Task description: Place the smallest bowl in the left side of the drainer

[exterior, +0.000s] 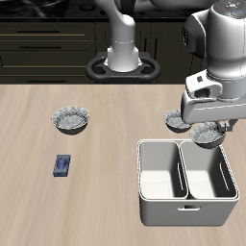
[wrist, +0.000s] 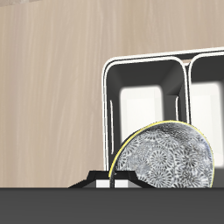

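My gripper (exterior: 206, 127) is shut on the smallest bowl (exterior: 207, 135), a small grey-white bowl with a dark speckled pattern. It holds the bowl tilted, a little above the back rim of the white drainer (exterior: 183, 209), over its left side compartment (exterior: 209, 174). In the wrist view the bowl (wrist: 166, 157) fills the foreground, with the drainer's rim (wrist: 108, 96) and both deep compartments beyond it. My fingertips are in view at the bowl's rim.
A mid-sized patterned bowl (exterior: 177, 120) sits on the table just behind the drainer, close to the arm. The widest grey bowl (exterior: 71, 119) sits far across the table. A small blue object (exterior: 63, 165) lies nearer the front edge.
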Motion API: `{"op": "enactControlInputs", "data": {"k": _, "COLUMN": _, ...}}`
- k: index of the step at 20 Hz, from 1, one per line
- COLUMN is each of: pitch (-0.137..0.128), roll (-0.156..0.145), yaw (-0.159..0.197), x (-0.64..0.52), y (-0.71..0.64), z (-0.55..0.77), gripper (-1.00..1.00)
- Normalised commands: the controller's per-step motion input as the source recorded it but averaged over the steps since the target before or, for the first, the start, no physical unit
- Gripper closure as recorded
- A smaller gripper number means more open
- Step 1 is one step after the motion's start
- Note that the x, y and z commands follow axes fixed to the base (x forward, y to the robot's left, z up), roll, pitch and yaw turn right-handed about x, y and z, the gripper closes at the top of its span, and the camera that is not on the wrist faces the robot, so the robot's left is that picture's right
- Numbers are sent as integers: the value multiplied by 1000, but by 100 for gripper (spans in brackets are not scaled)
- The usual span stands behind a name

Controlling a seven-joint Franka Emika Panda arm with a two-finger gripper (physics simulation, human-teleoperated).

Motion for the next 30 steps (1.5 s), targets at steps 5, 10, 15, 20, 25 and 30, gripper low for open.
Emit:
{"op": "enactControlInputs", "data": {"k": 5, "pitch": 36, "roll": -15, "yaw": -9, "x": 31, "y": 0, "z": -323, "gripper": 100}}
{"op": "enactControlInputs", "data": {"k": 10, "pitch": 39, "roll": 0, "yaw": -14, "x": 18, "y": 14, "z": -306, "gripper": 100}}
{"op": "enactControlInputs", "data": {"k": 15, "pitch": 30, "roll": 24, "yaw": 20, "x": -39, "y": 141, "z": -281, "gripper": 100}}
{"op": "enactControlInputs", "data": {"k": 20, "pitch": 21, "roll": -4, "yaw": 25, "x": -9, "y": 26, "z": -153, "gripper": 100}}
{"op": "enactControlInputs", "data": {"k": 25, "pitch": 23, "roll": 21, "yaw": -29, "x": -6, "y": -29, "z": -133, "gripper": -100}}
{"op": "enactControlInputs", "data": {"k": 30, "pitch": 20, "roll": 9, "yaw": -6, "x": 15, "y": -17, "z": -102, "gripper": -100}}
